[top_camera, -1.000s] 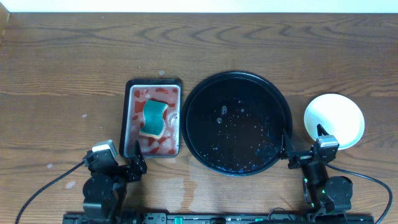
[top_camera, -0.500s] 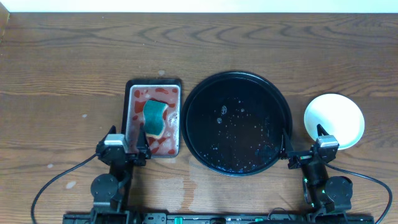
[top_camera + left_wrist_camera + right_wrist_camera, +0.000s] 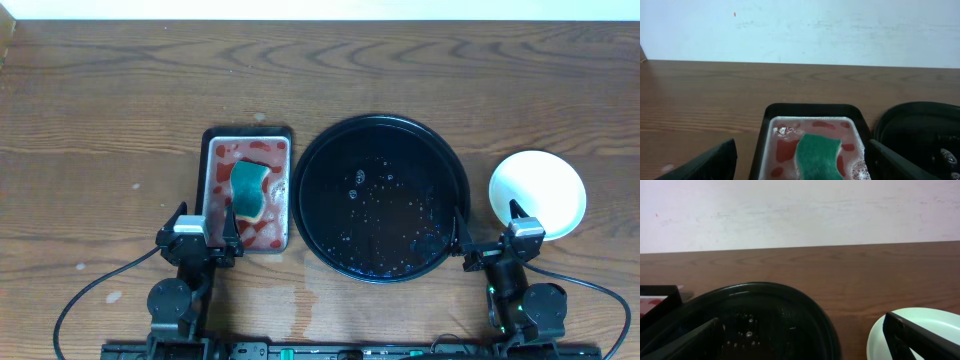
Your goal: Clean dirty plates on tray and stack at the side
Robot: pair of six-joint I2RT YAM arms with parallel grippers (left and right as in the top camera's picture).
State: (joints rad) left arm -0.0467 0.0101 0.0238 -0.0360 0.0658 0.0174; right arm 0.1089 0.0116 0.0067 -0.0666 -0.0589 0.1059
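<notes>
The large round black tray point(image 3: 381, 197) sits mid-table, wet with droplets and holding no plates; it also shows in the right wrist view point(image 3: 755, 320) and at the right edge of the left wrist view point(image 3: 920, 130). A stack of pale plates point(image 3: 537, 194) stands to its right, seen as one pale aqua disc from above and in the right wrist view point(image 3: 912, 335). My left gripper point(image 3: 203, 243) is open and empty at the near end of the sponge tray. My right gripper point(image 3: 490, 245) is open and empty between the black tray and the plates.
A small rectangular red-stained sponge tray point(image 3: 213, 160) with a green sponge point(image 3: 247, 190) lies left of the black tray; both show in the left wrist view, the tray point(image 3: 765, 135) and the sponge point(image 3: 818, 155). Bare wooden table surrounds them; a white wall stands behind.
My left arm moved forward and turned, and now faces the sponge tray's near end. The right arm, tray and plates have not moved.
</notes>
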